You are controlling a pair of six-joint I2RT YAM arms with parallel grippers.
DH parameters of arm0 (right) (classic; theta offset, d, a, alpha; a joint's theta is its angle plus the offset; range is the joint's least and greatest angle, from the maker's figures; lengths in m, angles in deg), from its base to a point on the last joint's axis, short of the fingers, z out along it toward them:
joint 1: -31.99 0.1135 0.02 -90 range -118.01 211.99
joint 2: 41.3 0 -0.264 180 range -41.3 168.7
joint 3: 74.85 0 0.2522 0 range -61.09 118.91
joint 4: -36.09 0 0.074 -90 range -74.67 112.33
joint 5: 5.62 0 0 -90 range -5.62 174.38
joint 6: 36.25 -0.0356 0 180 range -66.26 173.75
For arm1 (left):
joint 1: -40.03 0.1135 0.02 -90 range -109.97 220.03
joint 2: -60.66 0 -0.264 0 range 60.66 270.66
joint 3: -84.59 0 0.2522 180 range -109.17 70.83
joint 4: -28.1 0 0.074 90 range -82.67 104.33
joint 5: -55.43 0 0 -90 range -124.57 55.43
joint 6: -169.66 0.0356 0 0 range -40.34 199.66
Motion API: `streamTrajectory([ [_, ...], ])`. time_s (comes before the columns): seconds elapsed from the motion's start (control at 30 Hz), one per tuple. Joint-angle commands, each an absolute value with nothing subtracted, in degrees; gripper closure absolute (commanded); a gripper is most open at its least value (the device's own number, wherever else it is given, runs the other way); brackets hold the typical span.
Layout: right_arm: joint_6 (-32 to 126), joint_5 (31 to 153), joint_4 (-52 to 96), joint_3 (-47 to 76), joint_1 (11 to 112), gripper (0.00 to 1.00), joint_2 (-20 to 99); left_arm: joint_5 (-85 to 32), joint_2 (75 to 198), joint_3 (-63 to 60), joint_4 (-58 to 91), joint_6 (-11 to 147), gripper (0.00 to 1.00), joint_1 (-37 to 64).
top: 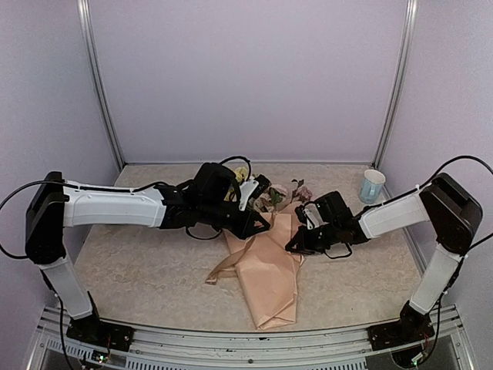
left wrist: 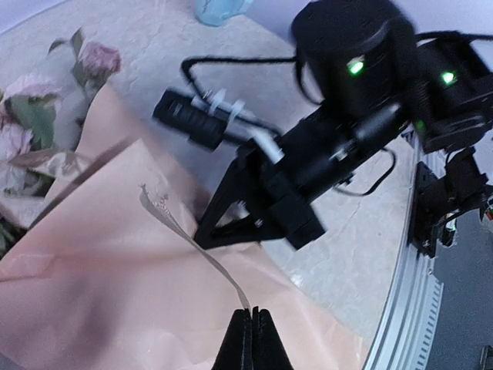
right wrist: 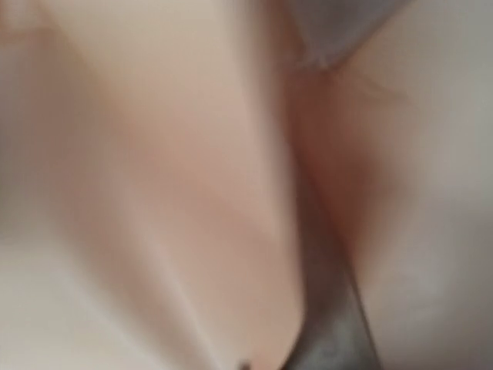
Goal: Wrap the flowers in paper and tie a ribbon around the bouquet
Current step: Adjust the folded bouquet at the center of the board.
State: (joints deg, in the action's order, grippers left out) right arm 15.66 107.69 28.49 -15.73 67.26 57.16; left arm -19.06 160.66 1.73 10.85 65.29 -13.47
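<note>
Left gripper (left wrist: 251, 314) pinches the ribbon (left wrist: 231, 283); right gripper (left wrist: 205, 238), pressed together, sits on the paper (left wrist: 92, 301). Pull the ribbon taut and low so it cinches without slipping free.

Left arm (top: 115, 206), right arm (top: 393, 216) extended inward, the left raised, the right low; left end effector (left wrist: 251, 314), right end effector (top: 297, 245) clamped closed.

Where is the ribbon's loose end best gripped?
Probably just below its frayed tip, from above, jaws across the strip: the ribbon runs thin and narrow over the paper, its other end pinched in the shut left tool.
</note>
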Motion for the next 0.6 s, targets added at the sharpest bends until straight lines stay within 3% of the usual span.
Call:
streamTrajectory([
  [0.0, 14.8, 106.8, 29.9, -17.2, 66.8, 1.00, 59.9, -15.5, 162.8, -8.4, 7.8, 66.4, 1.00, -15.6],
  [0.3, 14.6, 108.0, 29.8, -16.8, 66.8, 1.00, 59.8, -6.5, 171.2, -20.2, 15.7, 60.2, 1.00, -13.1],
  [0.57, 11.1, 108.9, 31.1, -17.0, 66.8, 1.00, 59.3, -4.1, 184.1, -14.4, 31.0, 47.6, 1.00, -8.4],
])
